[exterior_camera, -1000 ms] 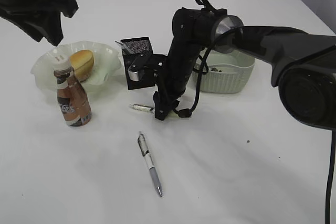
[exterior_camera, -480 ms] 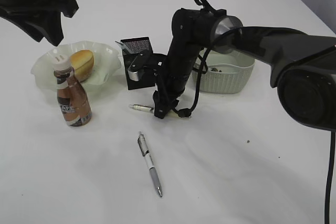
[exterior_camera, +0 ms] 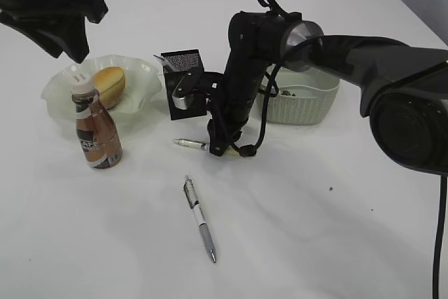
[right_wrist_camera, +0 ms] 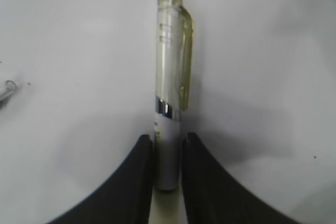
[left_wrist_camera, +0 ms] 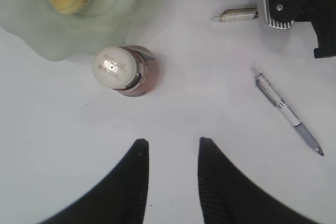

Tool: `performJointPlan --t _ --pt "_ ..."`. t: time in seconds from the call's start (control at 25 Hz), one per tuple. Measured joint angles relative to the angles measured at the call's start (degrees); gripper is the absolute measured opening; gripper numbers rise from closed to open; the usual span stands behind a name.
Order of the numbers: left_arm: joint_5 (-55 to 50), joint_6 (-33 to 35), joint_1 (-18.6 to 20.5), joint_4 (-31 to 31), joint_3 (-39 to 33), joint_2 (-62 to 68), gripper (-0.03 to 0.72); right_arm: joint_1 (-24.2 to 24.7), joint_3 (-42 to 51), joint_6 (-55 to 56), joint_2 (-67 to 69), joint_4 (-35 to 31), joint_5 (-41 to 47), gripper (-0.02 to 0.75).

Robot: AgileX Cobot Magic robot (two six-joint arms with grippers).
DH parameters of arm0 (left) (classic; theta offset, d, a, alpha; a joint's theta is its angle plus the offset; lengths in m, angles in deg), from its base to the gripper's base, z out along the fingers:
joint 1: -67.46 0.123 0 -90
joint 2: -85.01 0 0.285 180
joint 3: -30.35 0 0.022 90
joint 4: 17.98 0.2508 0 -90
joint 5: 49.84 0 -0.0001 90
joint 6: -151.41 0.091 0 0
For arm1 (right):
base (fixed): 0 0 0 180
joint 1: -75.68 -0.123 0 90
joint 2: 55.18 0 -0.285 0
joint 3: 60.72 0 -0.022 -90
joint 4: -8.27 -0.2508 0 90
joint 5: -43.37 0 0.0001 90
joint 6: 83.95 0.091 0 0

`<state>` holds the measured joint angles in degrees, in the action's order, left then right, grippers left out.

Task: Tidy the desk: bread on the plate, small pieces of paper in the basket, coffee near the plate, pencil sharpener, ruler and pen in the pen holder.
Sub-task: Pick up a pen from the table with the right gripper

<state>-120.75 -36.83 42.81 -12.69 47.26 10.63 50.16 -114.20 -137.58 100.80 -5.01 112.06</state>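
Down low, the right claw (right_wrist_camera: 167,153) clenches a clear-barrelled pen (right_wrist_camera: 170,82) (smooth, glossy plastic); left claw (left_wrist_camera: 170,153) gapes, empty.

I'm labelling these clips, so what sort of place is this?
Probably a staged desk: a plain white tabletop with a silver click pen, a black mesh pen holder and a brown coffee bottle.

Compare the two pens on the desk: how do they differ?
The pen with the clear clip lies between the right gripper fingers; the second pen lies free, nearer the camera. The first lies crosswise in the exterior view; the second runs toward the camera. Both lie flat on the white desk.
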Motion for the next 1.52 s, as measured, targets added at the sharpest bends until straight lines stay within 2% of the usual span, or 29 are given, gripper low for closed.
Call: performJointPlan --t 0.4,0.56,0.96,1.24,1.52 --pt "0.00 0.71 0.00 -1.87 0.00 0.00 0.237 0.00 -0.20 0.10 0.04 0.98 0.21 0.138" --pt "0.00 1.18 0.00 -2.35 0.00 0.00 0.237 -0.11 -0.41 0.21 0.13 1.42 0.33 0.096" --pt "0.00 1.37 0.00 -2.68 0.00 0.00 0.237 -0.11 -0.41 5.32 0.13 1.76 0.33 0.092" --pt "0.00 1.41 0.00 -3.29 0.00 0.00 0.237 -0.11 -0.48 18.89 0.13 1.89 0.22 0.092" --pt "0.00 1.41 0.00 -3.51 0.00 0.04 0.237 -0.11 -0.48 24.82 0.13 2.02 0.11 0.092"
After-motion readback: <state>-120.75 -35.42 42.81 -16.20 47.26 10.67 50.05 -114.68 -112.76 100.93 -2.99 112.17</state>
